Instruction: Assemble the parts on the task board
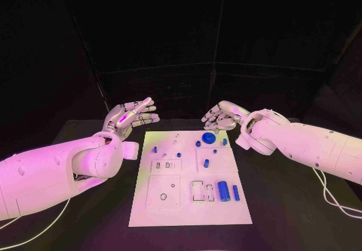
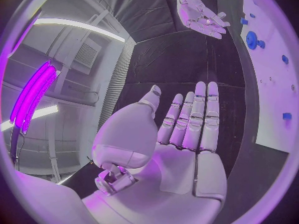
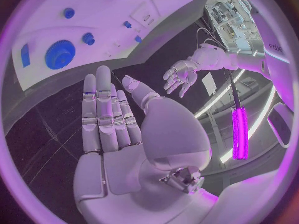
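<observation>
The white task board [image 1: 147, 209] lies in the middle of the black table. On it sit a blue gear [image 1: 208, 137], a thick blue cylinder [image 1: 224, 191], a thin blue bar [image 1: 236, 193] and several small blue pegs [image 1: 206, 163]. My left hand [image 1: 131, 118] hovers past the board's far left corner, fingers straight and apart, holding nothing; its palm [image 2: 181, 149] is bare. My right hand [image 1: 222, 116] hangs above the board's far right corner near the gear [image 3: 60, 54], fingers extended and empty [image 3: 109, 119].
The board [image 3: 118, 30] has rectangular recesses [image 1: 202, 191] and a round hole [image 1: 163, 196] near its front. Black tabletop [image 1: 294, 209] surrounds it on both sides. A thin cable [image 1: 328, 196] trails on the table under the right arm.
</observation>
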You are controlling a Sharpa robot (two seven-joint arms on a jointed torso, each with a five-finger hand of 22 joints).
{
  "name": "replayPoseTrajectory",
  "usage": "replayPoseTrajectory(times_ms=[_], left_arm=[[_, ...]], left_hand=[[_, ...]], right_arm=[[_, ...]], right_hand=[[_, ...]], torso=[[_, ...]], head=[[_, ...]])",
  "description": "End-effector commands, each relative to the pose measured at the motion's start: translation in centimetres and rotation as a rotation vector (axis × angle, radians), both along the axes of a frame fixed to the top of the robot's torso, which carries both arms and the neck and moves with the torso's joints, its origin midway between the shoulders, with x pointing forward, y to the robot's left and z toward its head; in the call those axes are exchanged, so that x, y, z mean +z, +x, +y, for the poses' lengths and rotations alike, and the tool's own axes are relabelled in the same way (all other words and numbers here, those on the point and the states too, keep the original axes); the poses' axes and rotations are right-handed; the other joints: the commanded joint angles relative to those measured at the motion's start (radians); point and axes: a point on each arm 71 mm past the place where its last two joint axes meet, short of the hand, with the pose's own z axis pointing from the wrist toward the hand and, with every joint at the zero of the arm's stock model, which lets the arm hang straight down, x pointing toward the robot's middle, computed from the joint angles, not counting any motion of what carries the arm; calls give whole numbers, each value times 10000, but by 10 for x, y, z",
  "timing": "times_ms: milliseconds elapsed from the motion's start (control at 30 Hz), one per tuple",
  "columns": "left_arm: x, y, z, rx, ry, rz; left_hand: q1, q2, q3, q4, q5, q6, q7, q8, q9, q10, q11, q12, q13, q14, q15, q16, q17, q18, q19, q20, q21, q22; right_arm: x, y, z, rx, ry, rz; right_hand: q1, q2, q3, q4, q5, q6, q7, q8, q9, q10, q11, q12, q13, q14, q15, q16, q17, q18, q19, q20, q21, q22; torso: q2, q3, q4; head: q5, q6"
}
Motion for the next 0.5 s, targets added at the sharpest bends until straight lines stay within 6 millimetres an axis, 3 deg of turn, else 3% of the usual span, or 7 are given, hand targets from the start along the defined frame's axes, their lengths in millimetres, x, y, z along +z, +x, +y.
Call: replayPoseTrajectory(times_ms=[33, 67, 133, 300, 500], left_arm=[[3, -6, -7, -669, -620, 78], [3, -8, -8, -736, -666, 98], [4, -10, -11, -856, -739, 140], [5, -15, -15, -1062, -851, 211], [6, -19, -18, -1206, -916, 277]], left_hand=[[97, -43, -80, -13, 46, 72, 238, -44, -16, 73, 19, -62, -14, 99, 17, -45, -5, 126, 103, -21, 23, -14], [97, -45, -82, -14, 46, 70, 239, -47, -17, 72, 20, -65, -14, 102, 16, -47, -5, 125, 108, -22, 22, -15], [93, -59, -107, -19, 48, -9, 273, -98, -29, 58, 34, -107, -18, 153, 15, -71, -7, 121, 170, -30, 8, -29], [85, -63, -127, -17, 47, -67, 297, -138, -35, 42, 49, -140, -19, 192, 16, -90, -7, 119, 222, -37, -4, -41], [82, -65, -140, -19, 47, -113, 309, -168, -40, 24, 58, -167, -20, 220, 16, -103, -8, 117, 260, -40, -13, -50]], right_arm=[[-2, -1, 6, 36, -2250, -572], [-2, -2, 8, 12, -2536, -663], [-2, -2, 12, -32, -3051, -826], [-2, -5, 19, -4, -4086, -1075], [-2, -9, 28, 132, -4777, -1368]], right_hand=[[160, 14, -318, 4, 30, 448, -161, -214, -21, 513, -195, -349, 18, 1234, -306, 3430, 2779, 163, 910, -471, 1995, 1120], [106, 25, -321, 43, 93, 506, -185, -243, -19, 538, -237, -404, 20, 1266, -324, 4947, 4233, 158, 1018, -480, 2327, 1311], [-77, -40, -373, 144, 44, 554, -154, -293, -19, 446, -188, -529, 9, 1306, -254, 6277, 5645, 161, 979, -461, 2611, 1485], [-202, -194, -477, 222, -66, 500, -184, -404, -24, 202, -131, -666, 6, 1190, -213, 6986, 6360, 175, 890, -401, 2856, 1632], [-165, -289, -611, 277, -112, 353, -242, -536, -25, -45, -126, -630, 19, 1044, -204, 7429, 6760, 191, 819, -362, 3063, 1744]], torso=[[243, -55, 101], [280, -70, 118], [332, -86, 142], [494, -123, 177], [647, -144, 159]], head=[[-32, 51], [-42, 81], [-23, 103], [-63, 181], [-76, 173]])
